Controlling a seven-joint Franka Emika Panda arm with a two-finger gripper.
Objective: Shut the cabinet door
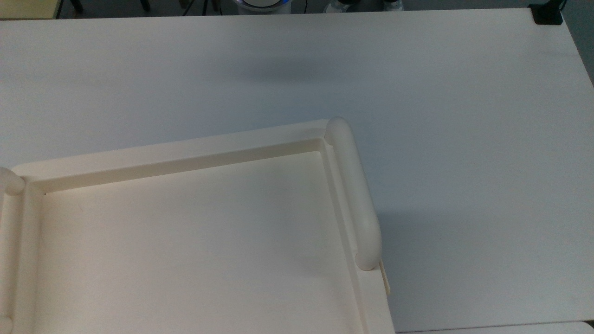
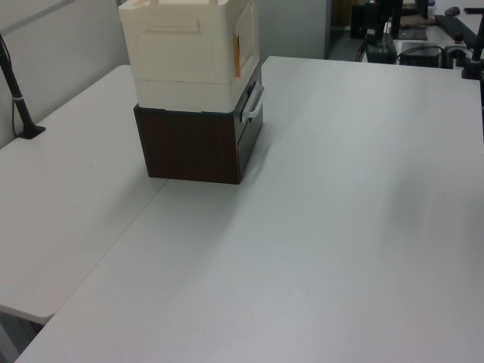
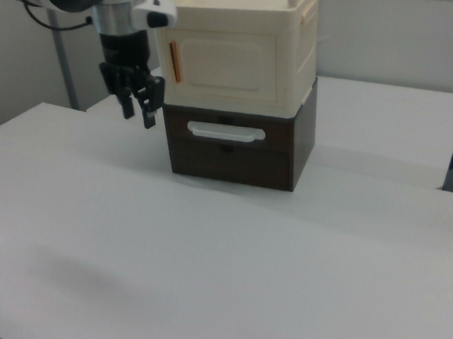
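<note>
The cream cabinet (image 3: 245,30) stands on a dark brown drawer unit (image 3: 235,158). Its recessed top (image 1: 185,241) takes up the top view's lower left, with a thick rounded rail (image 1: 355,199) along its right side. The cabinet door (image 3: 223,63) is the framed panel on the front and looks flush with the cabinet body, with a small brown fitting (image 3: 172,61) at the right view's left edge of it. In the left view the cabinet door (image 2: 246,34) is on the cabinet's right face. My gripper (image 3: 137,114) hangs left of the cabinet in the right view, touching nothing.
The drawer unit carries a white handle (image 3: 225,132). The white table (image 1: 464,116) spreads wide around the cabinet. A black clamp (image 1: 547,14) sits at the top view's upper right corner. A black stand (image 2: 19,106) rises at the left view's left edge.
</note>
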